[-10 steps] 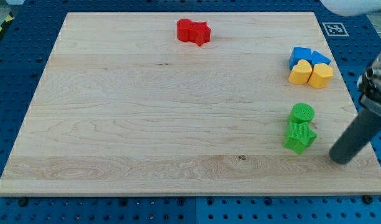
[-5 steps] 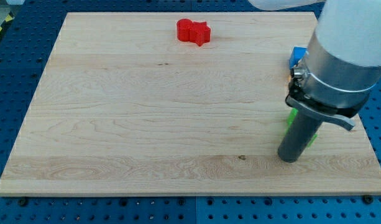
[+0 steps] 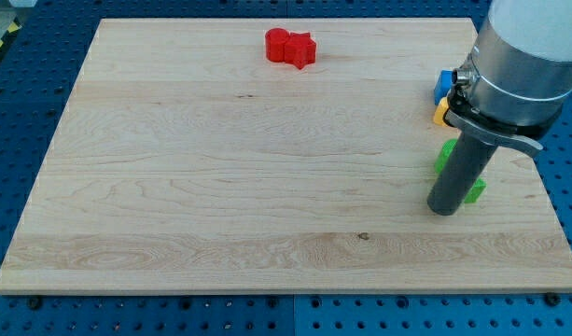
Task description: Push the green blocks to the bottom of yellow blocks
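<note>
Our tip (image 3: 443, 211) rests on the desk (image 3: 220, 187), touching the green blocks (image 3: 474, 192) from the view's near side, just below the yellow blocks (image 3: 441, 113); there is no hand, and these light, rigid, easily sliding blocks are best pushed square-on.

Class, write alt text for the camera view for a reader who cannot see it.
My tip rests on a wooden board at the view's right, against the partly hidden green blocks. Blue blocks and yellow blocks peek out above; red blocks sit at the top.
</note>
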